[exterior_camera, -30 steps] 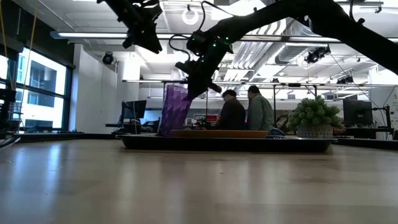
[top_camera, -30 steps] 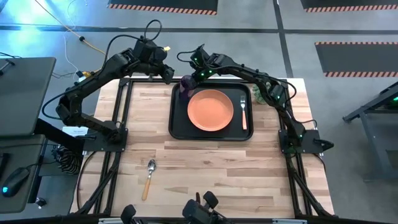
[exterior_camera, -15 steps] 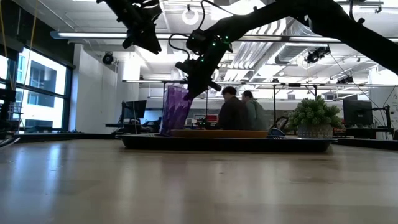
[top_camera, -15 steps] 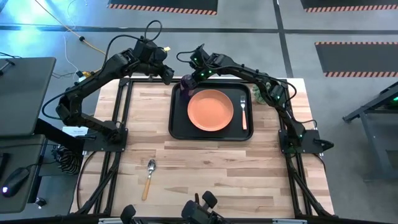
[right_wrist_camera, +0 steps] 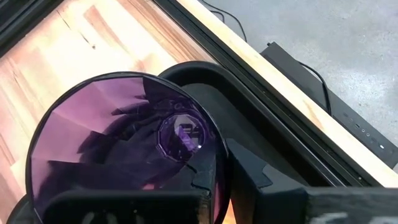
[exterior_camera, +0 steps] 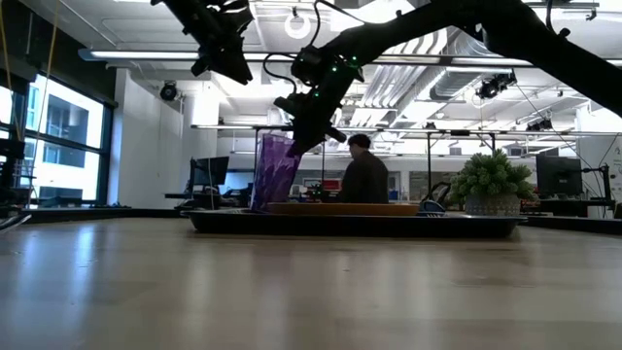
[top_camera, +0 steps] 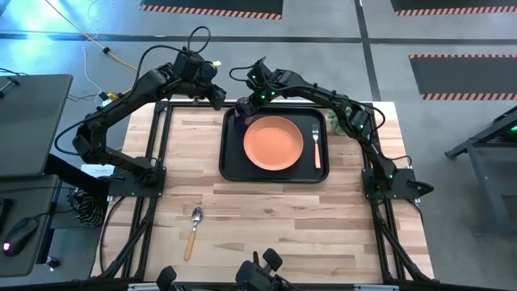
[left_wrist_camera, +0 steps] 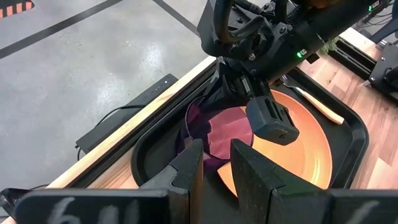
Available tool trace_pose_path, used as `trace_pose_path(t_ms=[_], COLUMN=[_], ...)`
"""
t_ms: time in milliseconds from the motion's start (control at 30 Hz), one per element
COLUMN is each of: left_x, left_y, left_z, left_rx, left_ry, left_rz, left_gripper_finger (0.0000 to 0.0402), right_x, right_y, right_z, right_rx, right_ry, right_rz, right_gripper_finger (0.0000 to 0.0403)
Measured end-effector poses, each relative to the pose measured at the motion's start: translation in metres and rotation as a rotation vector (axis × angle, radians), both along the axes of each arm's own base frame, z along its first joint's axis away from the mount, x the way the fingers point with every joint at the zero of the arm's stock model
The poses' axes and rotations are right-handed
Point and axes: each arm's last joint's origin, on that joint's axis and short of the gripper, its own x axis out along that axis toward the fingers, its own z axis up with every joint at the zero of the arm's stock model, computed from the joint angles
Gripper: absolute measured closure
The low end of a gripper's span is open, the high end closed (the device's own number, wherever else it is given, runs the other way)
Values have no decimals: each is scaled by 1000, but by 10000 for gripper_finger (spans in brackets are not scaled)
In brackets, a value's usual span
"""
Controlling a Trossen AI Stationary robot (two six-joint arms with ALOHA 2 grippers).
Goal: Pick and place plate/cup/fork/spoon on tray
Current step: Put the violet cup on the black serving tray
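The dark purple cup [top_camera: 241,107] stands in the far left corner of the black tray [top_camera: 275,179], and my right gripper [top_camera: 252,101] is shut on it. The orange plate [top_camera: 273,143] lies flat in the tray's middle. The fork [top_camera: 316,145] lies along the tray's right side. The spoon [top_camera: 194,230] lies on the table near the front left. My left gripper [top_camera: 218,95] hovers above the tray's far left corner, its fingers [left_wrist_camera: 189,177] a narrow gap apart and empty. My right gripper pinches the cup's wall at its rim [right_wrist_camera: 217,163], on the side toward the plate. One finger is inside the cup and one finger [right_wrist_camera: 249,177] is outside. The fingers slant down from above and from the right [exterior_camera: 306,131]. The cup [exterior_camera: 275,170] leans slightly, its base hidden behind the tray's rim.
The bare wooden table top [top_camera: 275,218] stretches between the tray and the front edge. Black frame rails [top_camera: 157,153] run along both table sides. A potted plant [exterior_camera: 491,180] and a person [exterior_camera: 367,175] show in the room behind.
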Motion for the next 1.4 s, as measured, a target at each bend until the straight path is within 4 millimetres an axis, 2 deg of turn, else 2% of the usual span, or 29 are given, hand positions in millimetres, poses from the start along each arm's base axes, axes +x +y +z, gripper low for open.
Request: trace_pose_path(t_ms=[800, 1133, 1400], left_x=[0, 0, 0], left_y=[0, 0, 0], left_z=[0, 0, 0], left_rx=[0, -1, 0], left_ry=[0, 1, 0], left_rz=[0, 0, 1], left_gripper_finger=[332, 332, 332], right_x=[2, 2, 6], right_y=[0, 0, 0], right_z=[2, 2, 5], right_rx=[-8, -7, 19], right_ry=[-23, -31, -92], right_rz=[1, 2, 41], right_gripper_finger=[377, 325, 318])
